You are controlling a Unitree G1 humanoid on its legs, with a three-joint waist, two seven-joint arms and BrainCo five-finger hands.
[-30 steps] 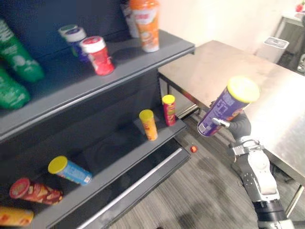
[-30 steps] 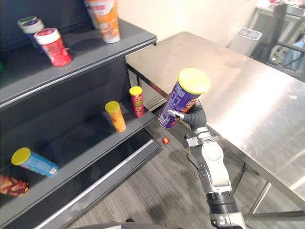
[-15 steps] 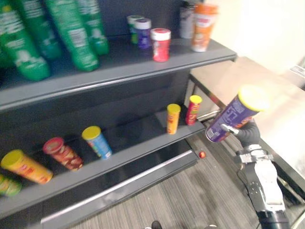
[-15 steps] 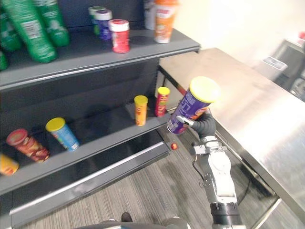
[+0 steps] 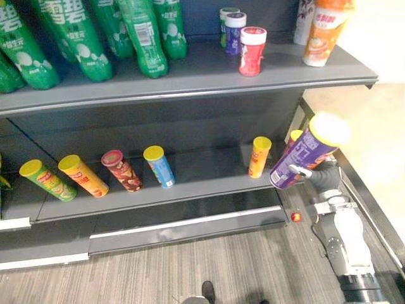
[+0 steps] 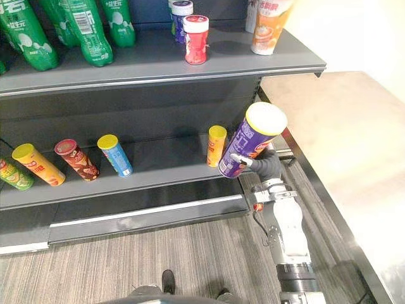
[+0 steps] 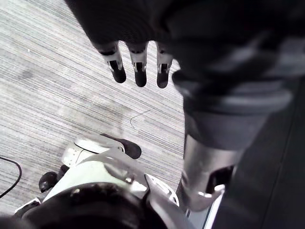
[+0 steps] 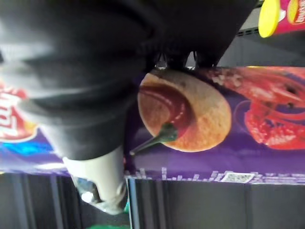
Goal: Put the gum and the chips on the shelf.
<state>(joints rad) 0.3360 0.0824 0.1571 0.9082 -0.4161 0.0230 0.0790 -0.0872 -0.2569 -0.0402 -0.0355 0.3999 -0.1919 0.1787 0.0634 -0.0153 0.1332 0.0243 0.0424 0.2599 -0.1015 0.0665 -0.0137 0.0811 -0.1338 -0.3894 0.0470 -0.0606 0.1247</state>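
A purple chips can [image 5: 307,152] with a yellow lid is held tilted in my right hand [image 5: 321,175], whose fingers curl round its lower half. It hangs in front of the right end of the lower shelf [image 5: 209,174], just right of an upright orange can [image 5: 259,156]. The right wrist view shows the can's purple side [image 8: 228,114] pressed against the hand's dark cover [image 8: 95,62]. Small jars, one red [image 5: 252,50] and one purple [image 5: 234,31], stand on the upper shelf [image 5: 190,76]. My left hand [image 7: 138,62] hangs with straight fingers over the striped floor.
Several chips cans lean along the lower shelf, among them a blue one [image 5: 159,166] and a red one [image 5: 121,170]. Green bottles [image 5: 142,31] and an orange cup [image 5: 323,31] stand on the upper shelf. A small red thing [image 5: 295,216] lies on the floor. A steel table [image 6: 354,158] stands at the right.
The camera has swung left to face the shelf, so more of its left part shows. The purple can stays in my right hand, near the lower shelf's right end.
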